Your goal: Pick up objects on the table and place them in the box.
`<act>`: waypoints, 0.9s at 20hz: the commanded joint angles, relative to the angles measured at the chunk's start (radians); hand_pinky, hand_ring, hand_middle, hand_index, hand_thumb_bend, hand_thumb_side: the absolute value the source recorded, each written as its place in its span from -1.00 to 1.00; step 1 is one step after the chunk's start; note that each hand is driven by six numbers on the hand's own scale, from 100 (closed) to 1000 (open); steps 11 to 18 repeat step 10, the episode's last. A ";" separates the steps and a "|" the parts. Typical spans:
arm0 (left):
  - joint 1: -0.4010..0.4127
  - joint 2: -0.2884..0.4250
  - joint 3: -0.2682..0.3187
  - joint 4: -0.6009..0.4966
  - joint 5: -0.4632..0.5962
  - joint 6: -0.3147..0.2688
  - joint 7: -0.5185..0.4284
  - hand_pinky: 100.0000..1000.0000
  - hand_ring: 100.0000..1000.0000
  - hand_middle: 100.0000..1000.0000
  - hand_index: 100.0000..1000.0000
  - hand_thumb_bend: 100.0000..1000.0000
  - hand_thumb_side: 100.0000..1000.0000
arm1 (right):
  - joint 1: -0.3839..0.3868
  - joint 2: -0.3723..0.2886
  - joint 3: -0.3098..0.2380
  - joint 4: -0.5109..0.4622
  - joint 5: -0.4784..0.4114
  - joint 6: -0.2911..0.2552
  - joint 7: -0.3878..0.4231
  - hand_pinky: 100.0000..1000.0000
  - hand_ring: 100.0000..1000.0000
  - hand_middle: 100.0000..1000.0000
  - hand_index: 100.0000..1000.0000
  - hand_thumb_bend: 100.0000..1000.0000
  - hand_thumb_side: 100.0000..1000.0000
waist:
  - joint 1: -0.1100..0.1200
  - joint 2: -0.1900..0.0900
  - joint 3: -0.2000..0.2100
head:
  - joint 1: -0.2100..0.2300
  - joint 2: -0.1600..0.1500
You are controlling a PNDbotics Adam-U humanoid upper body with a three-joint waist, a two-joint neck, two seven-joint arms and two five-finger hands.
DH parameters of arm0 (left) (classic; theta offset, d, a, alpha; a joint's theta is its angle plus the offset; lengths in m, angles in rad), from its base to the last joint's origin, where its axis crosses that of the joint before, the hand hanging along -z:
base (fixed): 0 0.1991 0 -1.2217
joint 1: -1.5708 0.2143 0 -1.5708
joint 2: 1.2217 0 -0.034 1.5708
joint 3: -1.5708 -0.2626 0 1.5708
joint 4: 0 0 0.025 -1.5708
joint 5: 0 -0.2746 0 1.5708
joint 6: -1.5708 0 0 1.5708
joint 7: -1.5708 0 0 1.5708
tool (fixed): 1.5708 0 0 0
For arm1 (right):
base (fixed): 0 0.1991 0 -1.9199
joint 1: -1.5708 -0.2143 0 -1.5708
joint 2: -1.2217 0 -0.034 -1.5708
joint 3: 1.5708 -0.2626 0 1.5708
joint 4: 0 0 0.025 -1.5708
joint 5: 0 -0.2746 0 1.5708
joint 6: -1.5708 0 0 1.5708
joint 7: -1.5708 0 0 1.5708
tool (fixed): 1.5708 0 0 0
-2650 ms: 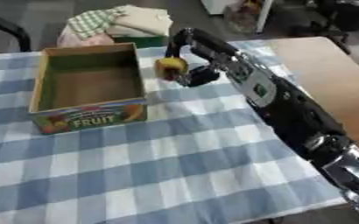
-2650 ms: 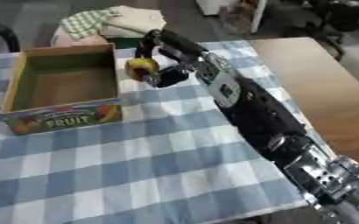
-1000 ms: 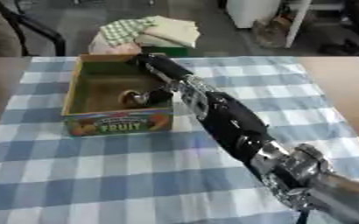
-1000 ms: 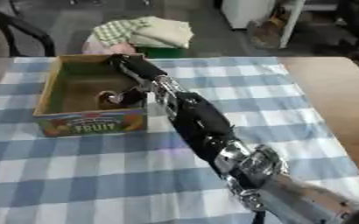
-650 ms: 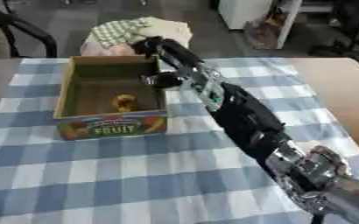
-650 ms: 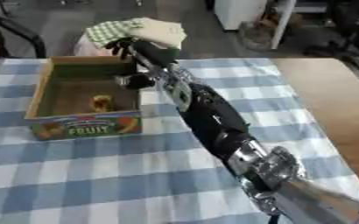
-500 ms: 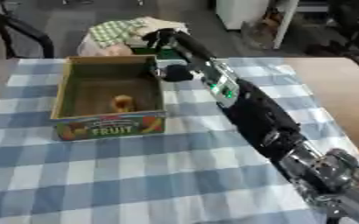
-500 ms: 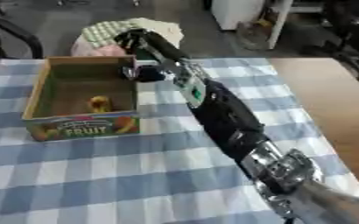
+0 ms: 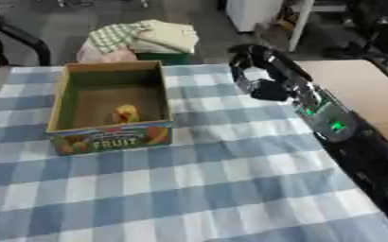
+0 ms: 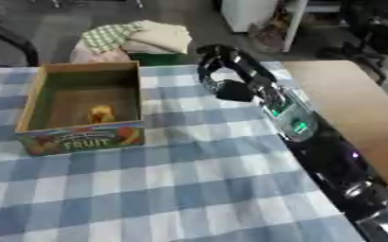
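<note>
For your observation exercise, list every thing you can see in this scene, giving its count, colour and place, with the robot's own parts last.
Box: one, brown cardboard with a printed fruit label on its front, on the left part of the table.
Fruit: one small yellow and reddish thing, inside the box, on its floor.
Tablecloth: one, blue and white checked, covering most of the table.
Table: one, bare brown wood showing at the right edge.
Pile of cloths: one, green-checked and cream, beyond the table's far edge.
Right robot hand: one, black, above the cloth just right of the box, fingers curled, holding nothing.
</note>
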 commanded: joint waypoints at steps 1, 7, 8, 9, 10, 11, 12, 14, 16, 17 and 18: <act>-0.003 0.019 0.011 -0.010 0.000 0.000 0.003 0.41 0.10 -0.08 0.17 0.48 -0.40 | 0.022 -0.024 -0.043 -0.038 -0.031 0.023 -0.001 0.36 0.08 0.17 0.68 -1.00 -0.17 | 0.004 -0.014 -0.006 | 0.005 -0.005; 0.004 0.017 0.013 -0.009 0.001 0.001 0.005 0.41 0.10 -0.08 0.17 0.47 -0.39 | 0.075 0.002 -0.076 -0.045 -0.058 0.047 -0.011 0.35 0.06 0.14 0.67 -1.00 -0.11 | 0.008 -0.013 -0.011 | 0.012 0.002; 0.004 0.017 0.013 -0.009 0.001 0.001 0.005 0.41 0.10 -0.08 0.17 0.47 -0.39 | 0.080 0.006 -0.080 -0.045 -0.062 0.050 -0.014 0.35 0.06 0.14 0.67 -1.00 -0.10 | 0.008 -0.012 -0.012 | 0.014 0.004; 0.004 0.016 0.013 -0.010 0.001 0.001 0.006 0.41 0.10 -0.08 0.17 0.47 -0.39 | 0.085 0.011 -0.084 -0.046 -0.066 0.052 -0.017 0.34 0.05 0.13 0.67 -1.00 -0.10 | 0.007 -0.012 -0.012 | 0.018 0.006; 0.004 0.015 0.015 -0.010 0.001 0.002 0.007 0.41 0.10 -0.08 0.17 0.47 -0.39 | 0.090 0.015 -0.087 -0.047 -0.070 0.054 -0.019 0.34 0.05 0.13 0.67 -1.00 -0.10 | 0.006 -0.012 -0.011 | 0.026 0.007; 0.004 0.015 0.015 -0.010 0.001 0.002 0.007 0.41 0.10 -0.08 0.17 0.47 -0.39 | 0.090 0.015 -0.087 -0.047 -0.070 0.054 -0.019 0.34 0.05 0.13 0.67 -1.00 -0.10 | 0.006 -0.012 -0.011 | 0.026 0.007; 0.004 0.015 0.015 -0.010 0.001 0.002 0.007 0.41 0.10 -0.08 0.17 0.47 -0.39 | 0.090 0.015 -0.087 -0.047 -0.070 0.054 -0.019 0.34 0.05 0.13 0.67 -1.00 -0.10 | 0.006 -0.012 -0.011 | 0.026 0.007; 0.004 0.015 0.015 -0.010 0.001 0.002 0.007 0.41 0.10 -0.08 0.17 0.47 -0.39 | 0.090 0.015 -0.087 -0.047 -0.070 0.054 -0.019 0.34 0.05 0.13 0.67 -1.00 -0.10 | 0.006 -0.012 -0.011 | 0.026 0.007; 0.004 0.015 0.015 -0.010 0.001 0.002 0.007 0.41 0.10 -0.08 0.17 0.47 -0.39 | 0.090 0.015 -0.087 -0.047 -0.070 0.054 -0.019 0.34 0.05 0.13 0.67 -1.00 -0.10 | 0.006 -0.012 -0.011 | 0.026 0.007; 0.004 0.015 0.015 -0.010 0.001 0.002 0.007 0.41 0.10 -0.08 0.17 0.47 -0.39 | 0.090 0.015 -0.087 -0.047 -0.070 0.054 -0.019 0.34 0.05 0.13 0.67 -1.00 -0.10 | 0.006 -0.012 -0.011 | 0.026 0.007; 0.004 0.015 0.015 -0.010 0.001 0.002 0.007 0.41 0.10 -0.08 0.17 0.47 -0.39 | 0.090 0.015 -0.087 -0.047 -0.070 0.054 -0.019 0.34 0.05 0.13 0.67 -1.00 -0.10 | 0.006 -0.012 -0.011 | 0.026 0.007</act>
